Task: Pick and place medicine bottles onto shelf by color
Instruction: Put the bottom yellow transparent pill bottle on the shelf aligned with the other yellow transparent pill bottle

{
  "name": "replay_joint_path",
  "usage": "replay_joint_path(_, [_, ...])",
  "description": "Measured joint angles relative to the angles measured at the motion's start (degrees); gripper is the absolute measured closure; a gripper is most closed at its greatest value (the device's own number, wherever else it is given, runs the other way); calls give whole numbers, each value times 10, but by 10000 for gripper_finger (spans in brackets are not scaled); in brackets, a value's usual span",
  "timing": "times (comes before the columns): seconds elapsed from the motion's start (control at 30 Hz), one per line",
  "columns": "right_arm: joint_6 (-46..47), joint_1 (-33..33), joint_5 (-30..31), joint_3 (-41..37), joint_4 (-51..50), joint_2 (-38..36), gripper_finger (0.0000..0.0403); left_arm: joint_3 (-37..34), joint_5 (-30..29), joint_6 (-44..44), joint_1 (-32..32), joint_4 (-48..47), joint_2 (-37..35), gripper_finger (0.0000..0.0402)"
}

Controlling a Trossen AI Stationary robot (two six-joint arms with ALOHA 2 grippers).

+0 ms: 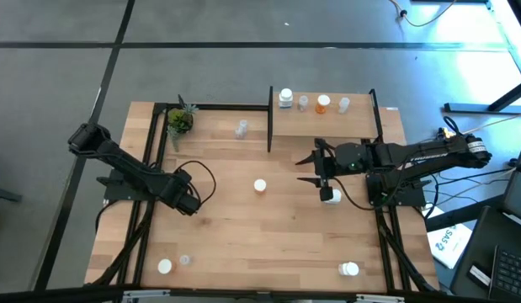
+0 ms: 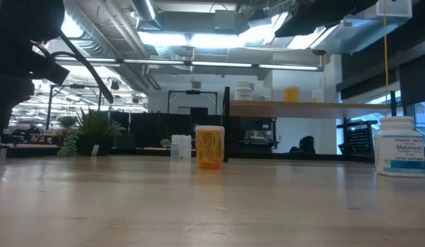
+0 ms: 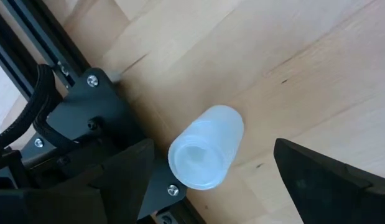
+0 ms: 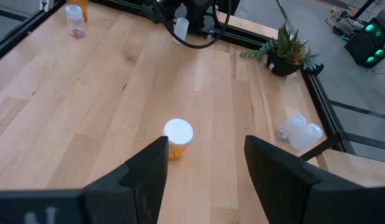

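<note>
A frosted white medicine bottle (image 3: 204, 155) stands upright on the table by the left frame rail. My left gripper (image 1: 190, 202) is open, pointing steeply down, with one finger on either side of the bottle and not touching it. In the high view the gripper hides the bottle. My right gripper (image 1: 313, 168) hangs open above the table in front of the shelf (image 1: 323, 126), holding nothing. An orange bottle with a white cap (image 4: 176, 138) stands on the table beyond it. Several bottles (image 1: 285, 98) stand along the shelf's far edge.
A white labelled bottle (image 1: 331, 195) stands below the right gripper. A clear bottle (image 1: 241, 129) and a potted plant (image 1: 179, 120) are at the far left. Three bottles (image 1: 165, 266) (image 1: 185, 260) (image 1: 350, 269) stand near the front edge. A black frame (image 1: 151, 168) borders the table.
</note>
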Motion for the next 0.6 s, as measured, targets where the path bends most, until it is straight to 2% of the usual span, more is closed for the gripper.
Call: replay_joint_path(0.6, [8, 0, 0, 0, -1, 0, 189, 0, -18, 0, 0, 5, 0, 75])
